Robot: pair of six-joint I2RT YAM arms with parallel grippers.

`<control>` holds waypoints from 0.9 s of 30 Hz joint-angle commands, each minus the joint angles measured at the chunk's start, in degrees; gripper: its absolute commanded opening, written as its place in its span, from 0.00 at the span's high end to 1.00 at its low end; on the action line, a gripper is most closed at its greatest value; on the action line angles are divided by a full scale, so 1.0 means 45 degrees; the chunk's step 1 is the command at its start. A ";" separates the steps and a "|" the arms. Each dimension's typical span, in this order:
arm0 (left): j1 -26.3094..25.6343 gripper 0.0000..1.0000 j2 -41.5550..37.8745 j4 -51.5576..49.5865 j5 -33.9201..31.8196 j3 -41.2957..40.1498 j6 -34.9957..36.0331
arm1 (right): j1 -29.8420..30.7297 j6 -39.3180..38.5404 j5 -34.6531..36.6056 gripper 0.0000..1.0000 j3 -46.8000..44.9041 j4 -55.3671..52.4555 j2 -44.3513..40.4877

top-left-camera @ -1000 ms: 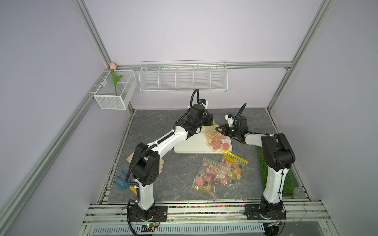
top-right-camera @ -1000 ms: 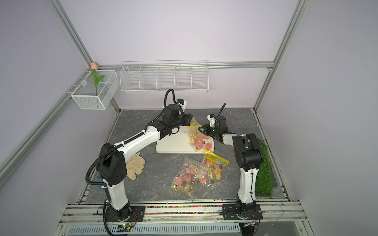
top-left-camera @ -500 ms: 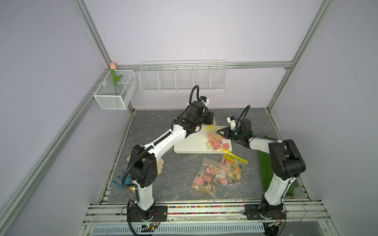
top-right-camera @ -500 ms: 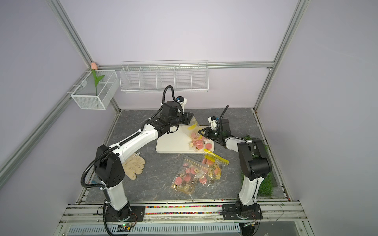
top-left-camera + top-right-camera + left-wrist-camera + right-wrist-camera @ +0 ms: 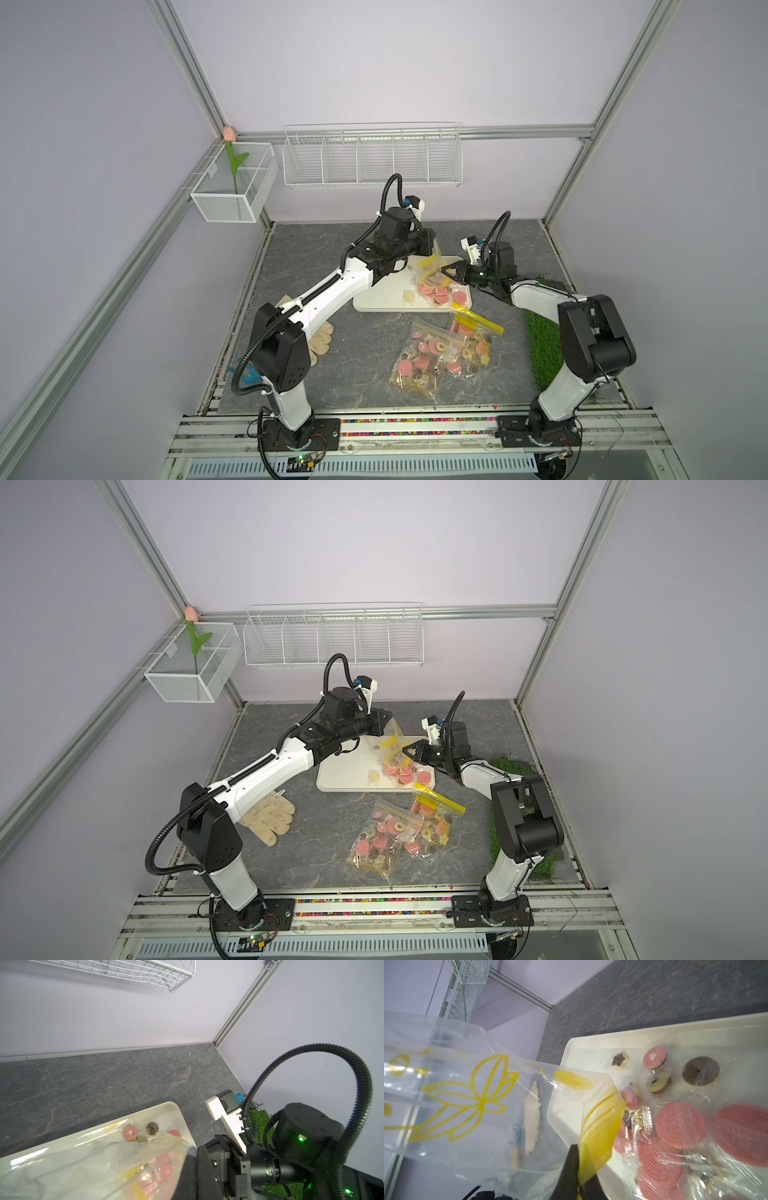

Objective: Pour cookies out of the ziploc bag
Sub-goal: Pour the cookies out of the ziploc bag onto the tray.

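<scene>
Since a second ago the right arm's elbow has sunk outward over the grass mat (image 5: 544, 349), while both wrists have hardly shifted. The left gripper (image 5: 432, 248) is clamped tight on the raised far end of the ziploc bag (image 5: 428, 266). The right gripper (image 5: 451, 274) pinches its yellow zip edge, jaws closed on the plastic in the right wrist view. The cookies (image 5: 440, 291) lie heaped on the right half of the white tray (image 5: 382, 299), under the bag's mouth, one small piece apart toward the middle. The tray's left half is bare, and the tabletop (image 5: 332, 249) behind it lies open to the back wall. In front, two full bags (image 5: 432, 353) crowd the tray's near right corner, and a glove (image 5: 270, 816) lies under the left arm.
</scene>
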 commanded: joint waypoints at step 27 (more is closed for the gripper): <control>-0.0012 0.00 -0.2569 -0.0734 -0.0060 -0.2221 -0.0473 | -0.1532 -0.0952 0.3829 0.93 0.1107 -0.7280 -0.6006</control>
